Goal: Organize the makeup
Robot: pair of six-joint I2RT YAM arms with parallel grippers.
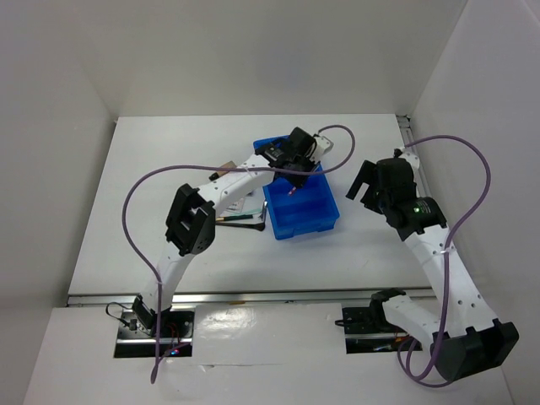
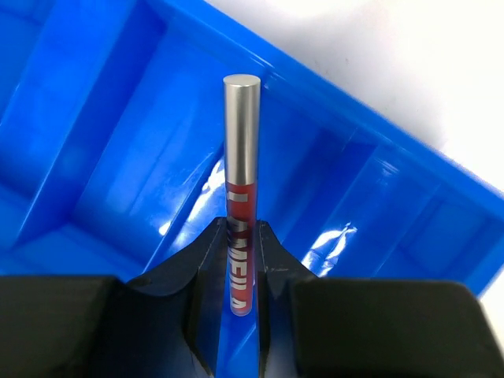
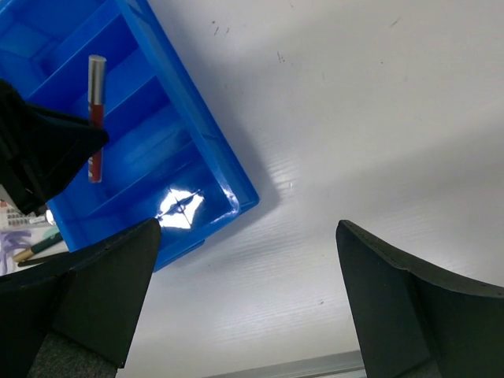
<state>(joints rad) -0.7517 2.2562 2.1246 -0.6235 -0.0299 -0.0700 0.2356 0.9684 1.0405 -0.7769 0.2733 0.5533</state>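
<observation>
Though tiny overhead, gloss point(image 2: 241, 126) in L hand point(image 2: 239, 240)

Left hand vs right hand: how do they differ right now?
The left hand is shut on a red tube with a silver cap; the right hand is open and empty. The left hand hangs over the blue tray; the right hand is over the white table beside it. Both are black.
</observation>
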